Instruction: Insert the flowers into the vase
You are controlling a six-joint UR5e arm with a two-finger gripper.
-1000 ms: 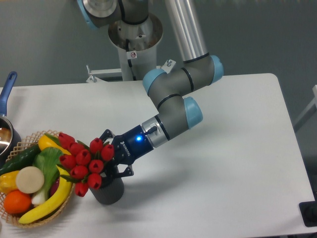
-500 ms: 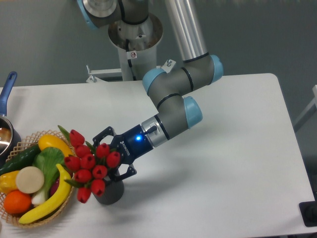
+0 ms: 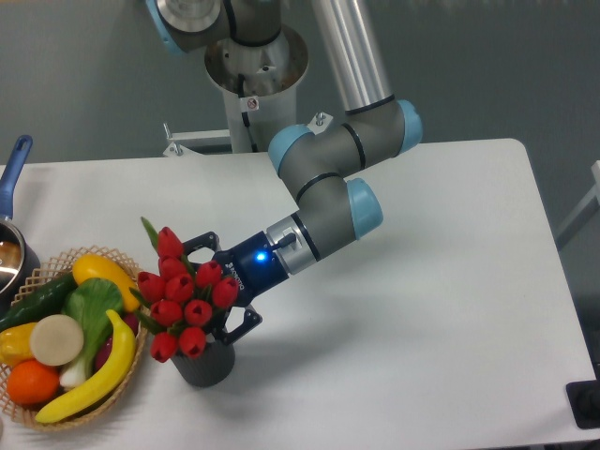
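The two-finger gripper [image 3: 217, 298] clasps the red tulip bunch [image 3: 184, 302] over the dark grey ribbed vase [image 3: 206, 361] near the table's front edge. Insertion is under way; next, stems should go lower, then release.

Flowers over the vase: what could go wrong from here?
1. The flowers hide the vase mouth, so stems may catch the rim and tip the vase.
2. The wicker basket of toy fruit sits close on the left; leaning buds could brush it.
3. The gripper looks spread; the bunch might flop sideways.
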